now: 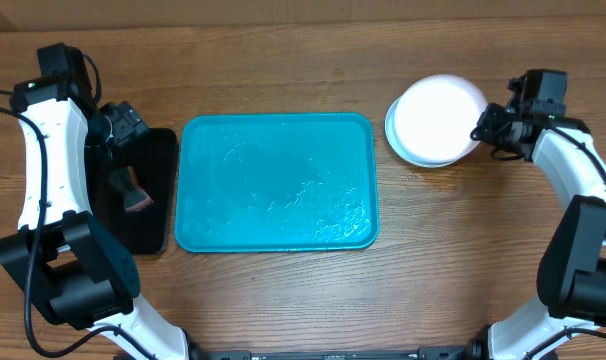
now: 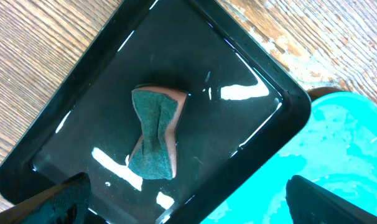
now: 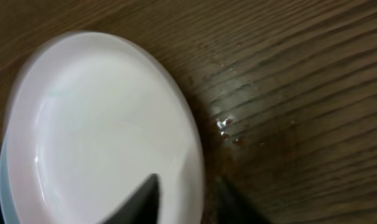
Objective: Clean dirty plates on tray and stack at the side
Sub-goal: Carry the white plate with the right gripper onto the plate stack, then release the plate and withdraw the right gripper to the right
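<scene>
Overhead, the tray (image 1: 273,180) carries no plates; only a film of water lies on it. The white plate is still dropping onto the plate below, on the table (image 1: 283,300) near the tray's far right corner. The white plate is above and a pale cyan rim shows beneath; a third cannot be made out. The right claw (image 1: 481,128) sits at the stack's right edge. The left claw (image 1: 125,128) hangs over the black tray (image 1: 163,150), above the sponge (image 1: 133,192). Risk: the lower rim shows on one side only, so the stack may settle offset, and a sideways pull by the right arm would likely slide the top plate further.

From the left wrist, the left claw is released, spread wide and grasping nothing. The sponge lies flat in the wet black tray. Risk: a low sweep would catch the black tray's rim, which lies just beside the tray, and shove both.

From the right wrist, which is blurred, the right claw's fingers (image 3: 145,200) straddle the white plate's rim, one over the plate and one outside. White shows between them, so the claw reads as released. Risk: a lift before both fingers are clear would hook the rim and tip or drag the plate. Water beads (image 3: 226,124) on the table beside the stack suggest a slick surface, so a nudged stack may skid.
</scene>
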You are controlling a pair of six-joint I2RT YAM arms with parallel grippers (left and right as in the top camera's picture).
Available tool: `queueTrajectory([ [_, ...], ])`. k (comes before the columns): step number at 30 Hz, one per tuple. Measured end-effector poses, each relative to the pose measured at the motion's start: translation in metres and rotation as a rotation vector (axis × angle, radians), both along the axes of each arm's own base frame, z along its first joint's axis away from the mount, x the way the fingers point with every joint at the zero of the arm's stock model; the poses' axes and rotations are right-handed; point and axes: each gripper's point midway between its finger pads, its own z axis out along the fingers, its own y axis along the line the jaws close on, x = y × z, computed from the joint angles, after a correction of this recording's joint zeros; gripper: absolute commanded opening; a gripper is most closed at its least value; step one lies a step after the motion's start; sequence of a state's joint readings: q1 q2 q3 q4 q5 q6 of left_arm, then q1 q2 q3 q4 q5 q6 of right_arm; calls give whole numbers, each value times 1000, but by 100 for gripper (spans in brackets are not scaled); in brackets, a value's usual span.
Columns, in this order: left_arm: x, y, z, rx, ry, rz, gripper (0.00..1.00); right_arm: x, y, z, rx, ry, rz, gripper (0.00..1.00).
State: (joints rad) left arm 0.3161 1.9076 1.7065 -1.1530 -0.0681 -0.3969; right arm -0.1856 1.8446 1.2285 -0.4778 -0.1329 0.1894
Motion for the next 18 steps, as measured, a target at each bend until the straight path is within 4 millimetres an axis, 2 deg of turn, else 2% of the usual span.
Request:
queueTrajectory([
  [3, 0, -1, 0, -5, -2, -1, 100, 0, 10, -2, 11, 3, 19, 86],
  [5, 0, -1, 0, -6, -2, -1, 100, -4, 18, -4, 27, 22, 38, 93],
  [6, 0, -1, 0, -7, -2, -2, 100, -8, 24, -6, 44, 37, 51, 100],
  [10, 1, -1, 0, -8, -3, -2, 100, -20, 48, -3, 139, 74, 111, 100],
  [14, 1, -2, 0, -9, -3, -2, 100, -36, 61, 26, 195, 63, 144, 100],
  [18, 1, -2, 0, -11, -4, -3, 100, -61, 72, 78, 203, 11, 171, 100],
])
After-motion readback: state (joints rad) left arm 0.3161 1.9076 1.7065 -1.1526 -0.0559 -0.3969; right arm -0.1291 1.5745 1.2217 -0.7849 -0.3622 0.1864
